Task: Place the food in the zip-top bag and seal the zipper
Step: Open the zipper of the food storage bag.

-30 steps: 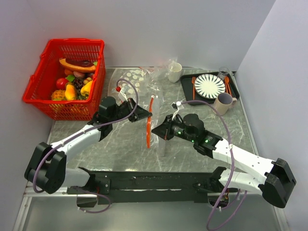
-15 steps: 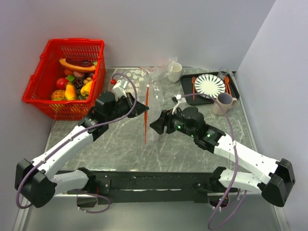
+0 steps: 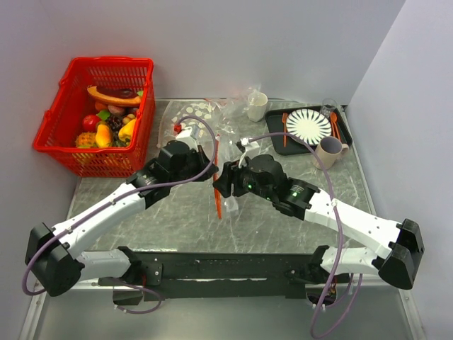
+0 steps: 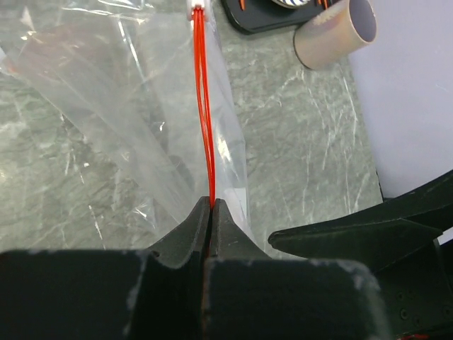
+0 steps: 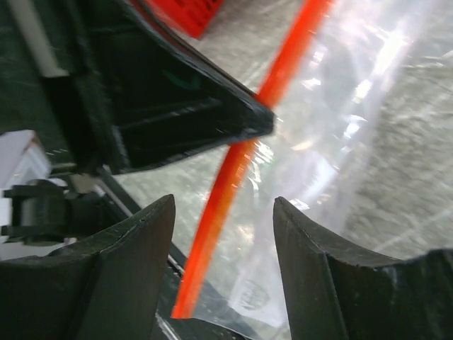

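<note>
The zip-top bag (image 4: pixel 106 92) is clear plastic, held up off the table near its middle. Its zipper (image 3: pixel 218 204) is a thin orange-red strip, and my left gripper (image 3: pixel 211 161) is shut on it. The left wrist view shows the strip pinched between the closed fingertips (image 4: pixel 210 207) and running away from them. My right gripper (image 3: pixel 220 186) stands open just beside the left one. In the right wrist view the zipper (image 5: pixel 233 173) crosses the gap between its spread fingers (image 5: pixel 138 248) without touching them. The food (image 3: pixel 106 131), toy fruit, lies in the red basket (image 3: pixel 74 152) at the back left.
A black tray (image 3: pixel 277 145) with a striped plate (image 3: pixel 308 126) sits at the back right, a beige mug (image 3: pixel 327 151) at its front edge. A white cup (image 3: pixel 257 106) and a white-dotted clear bag (image 3: pixel 200 113) lie at the back. Walls close in on three sides.
The right gripper has opened, let go of the zipper and stayed close to the left gripper. The left arm has kept the zipper in about the same place, still pinched.
</note>
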{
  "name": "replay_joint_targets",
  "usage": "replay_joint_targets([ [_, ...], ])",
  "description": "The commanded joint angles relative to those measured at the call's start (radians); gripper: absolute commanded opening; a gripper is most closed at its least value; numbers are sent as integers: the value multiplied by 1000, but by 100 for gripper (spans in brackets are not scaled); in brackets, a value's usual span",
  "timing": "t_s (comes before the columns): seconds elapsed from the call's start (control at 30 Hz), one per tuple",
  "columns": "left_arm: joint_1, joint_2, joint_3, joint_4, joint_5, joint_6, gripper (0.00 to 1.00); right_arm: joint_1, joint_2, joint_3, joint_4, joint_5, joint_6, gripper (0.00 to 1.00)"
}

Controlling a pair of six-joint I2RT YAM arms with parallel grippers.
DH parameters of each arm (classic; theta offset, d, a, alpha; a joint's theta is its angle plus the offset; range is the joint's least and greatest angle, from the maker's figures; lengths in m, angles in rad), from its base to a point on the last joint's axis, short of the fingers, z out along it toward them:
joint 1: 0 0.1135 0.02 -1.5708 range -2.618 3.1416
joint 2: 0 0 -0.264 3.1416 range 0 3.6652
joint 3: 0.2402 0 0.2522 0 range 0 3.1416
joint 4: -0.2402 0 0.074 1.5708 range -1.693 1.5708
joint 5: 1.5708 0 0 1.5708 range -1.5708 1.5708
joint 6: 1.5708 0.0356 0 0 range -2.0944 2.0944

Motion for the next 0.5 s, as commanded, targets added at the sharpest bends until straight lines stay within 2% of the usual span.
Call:
replay_joint_targets([
  [0.0,-11,-1,64,-26,-67,24,1,25,-9,42,-34,82,-28,65],
  [0.37,-22,-18,167,-118,-96,39,1,78,-51,54,-68,62,-59,71],
  [0.47,-29,-16,224,-202,-170,71,1,78,-52,88,-68,62,-71,72],
])
